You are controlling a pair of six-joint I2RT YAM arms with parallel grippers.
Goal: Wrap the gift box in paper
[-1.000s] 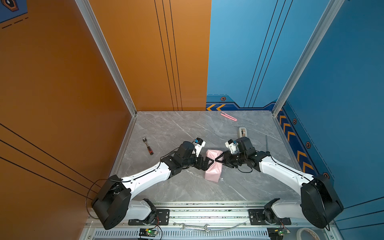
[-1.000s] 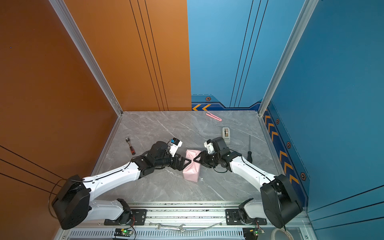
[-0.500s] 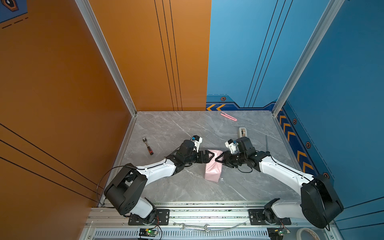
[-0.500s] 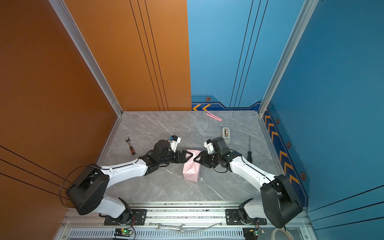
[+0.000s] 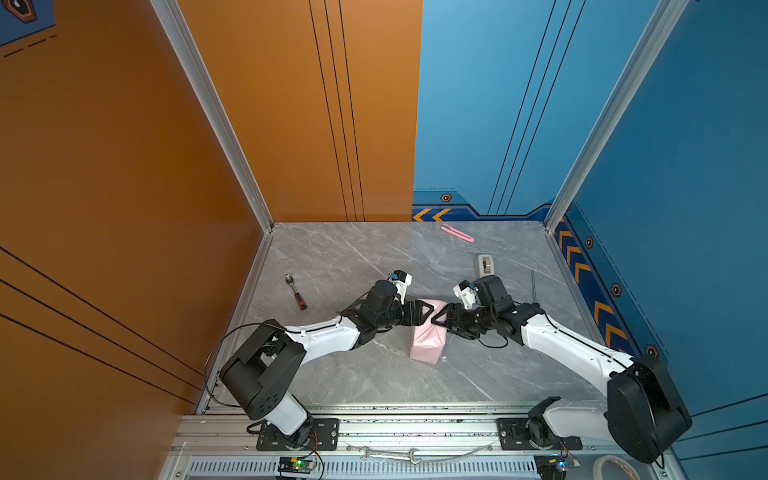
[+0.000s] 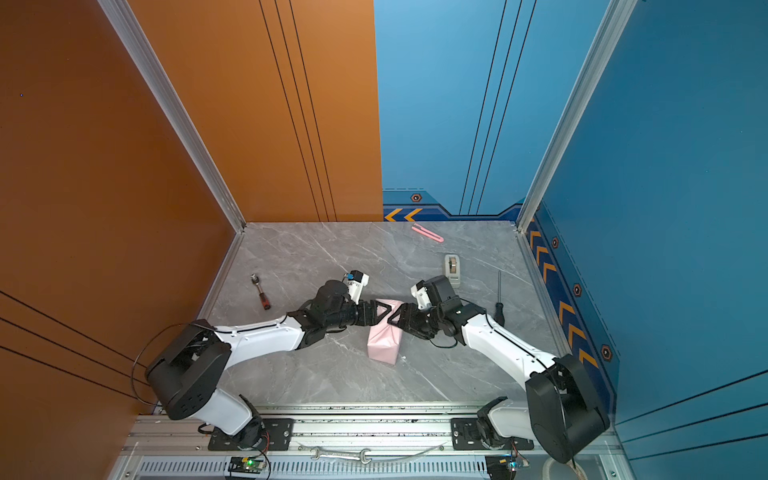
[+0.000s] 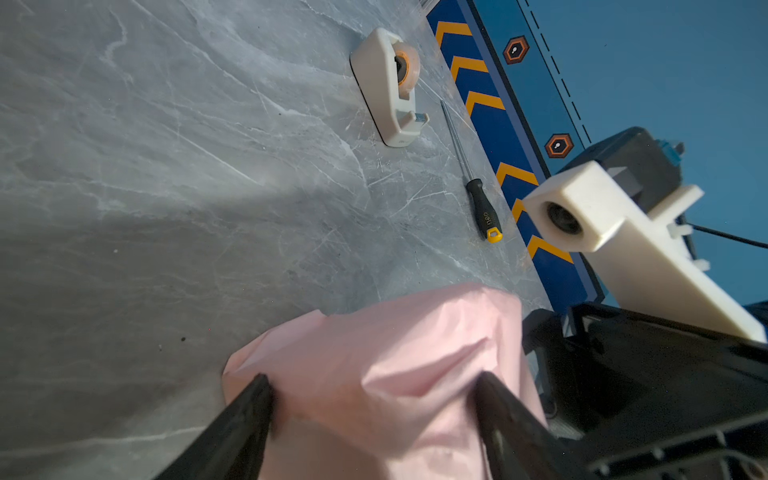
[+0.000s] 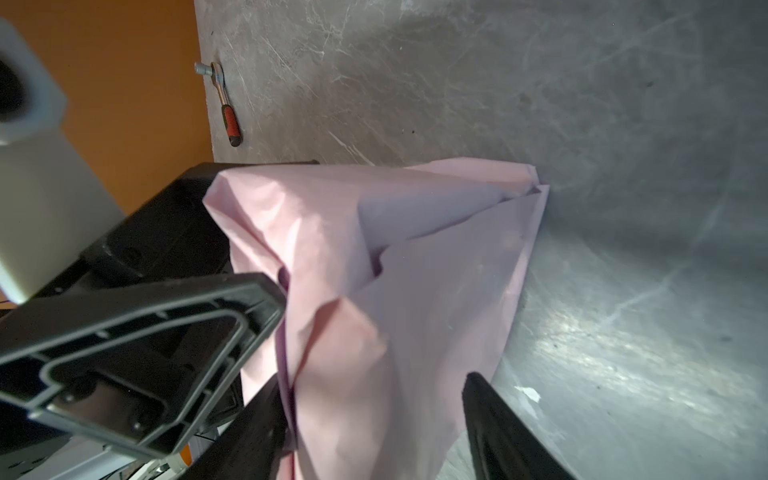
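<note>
Left wrist: paper (image 7: pixel 395 332) lies between jaws of left gripper (image 7: pixel 372 388).

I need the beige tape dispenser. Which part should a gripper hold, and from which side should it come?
Grip the tape dispenser across its two flat side walls, about mid-length, coming straight down from above. It stands upright on its base on the table and looks narrow in both top views, so the jaws should span it. This probably keeps the roll free.

Bright, sharp top views; well-lit, partly shadowed wrist views.
</note>
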